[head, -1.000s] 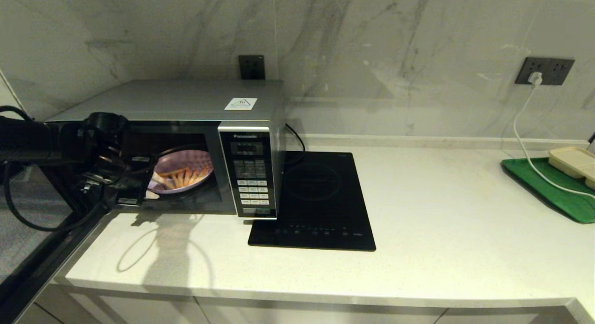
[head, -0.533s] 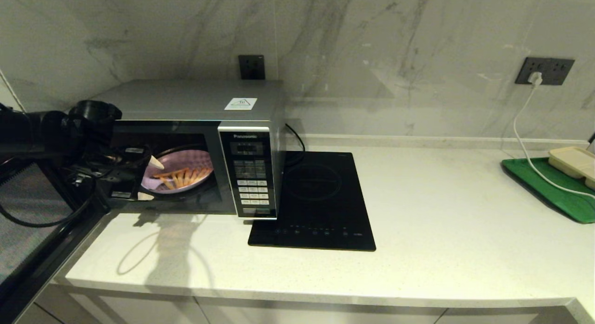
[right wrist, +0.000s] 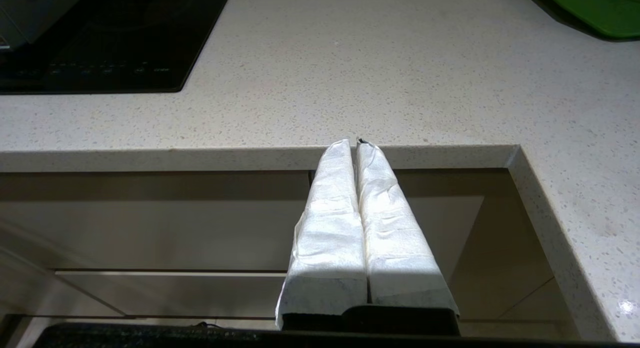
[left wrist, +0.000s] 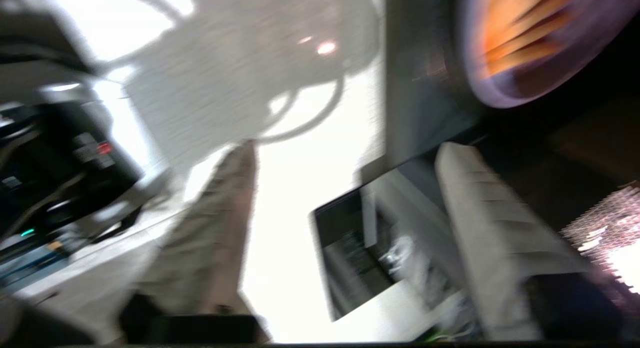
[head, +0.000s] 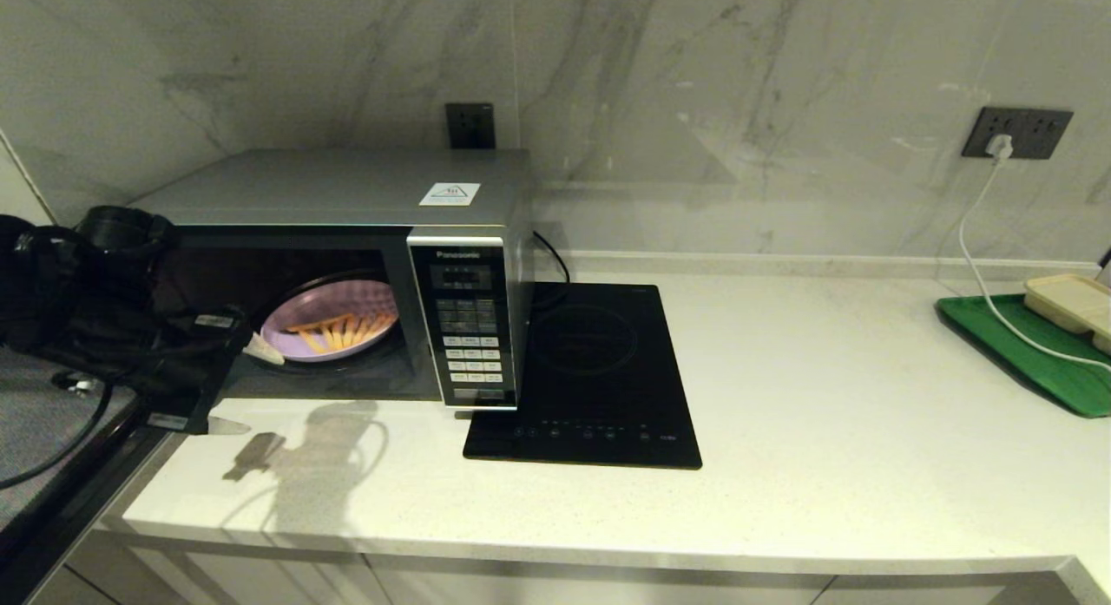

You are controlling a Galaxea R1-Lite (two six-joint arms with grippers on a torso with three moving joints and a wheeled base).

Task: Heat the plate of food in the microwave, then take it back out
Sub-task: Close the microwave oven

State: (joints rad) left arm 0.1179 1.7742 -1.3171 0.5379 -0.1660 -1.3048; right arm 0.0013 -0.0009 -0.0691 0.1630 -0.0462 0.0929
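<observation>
The plate of food (head: 332,328) sat inside the microwave (head: 347,266), in the open cavity, its fries lying roughly across the plate. The microwave door (head: 52,466) hung swung out to the robot's left. The left pincer (head: 236,388) was at the cavity's front left corner, outside the opening, released, its two pale fingers (left wrist: 480,223) spread apart with nothing between them; one fingertip lay near the plate's left rim without visibly touching it. From that pincer the plate lay to the right and a little deeper into the oven, so the left arm was by far the nearer one. The right pincer (right wrist: 356,143) was parked low in front of the desk (head: 825,414) edge, clenched on nothing, well apart from the microwave. Judged from this layout, the food was placed but the door was not yet shut, so the coming move probably turned on the left arm getting behind the open door and pushing it closed. An induction cooktop (head: 590,379) stood just beside the microwave, and a green tray (head: 1015,349) lay at the far right.
</observation>
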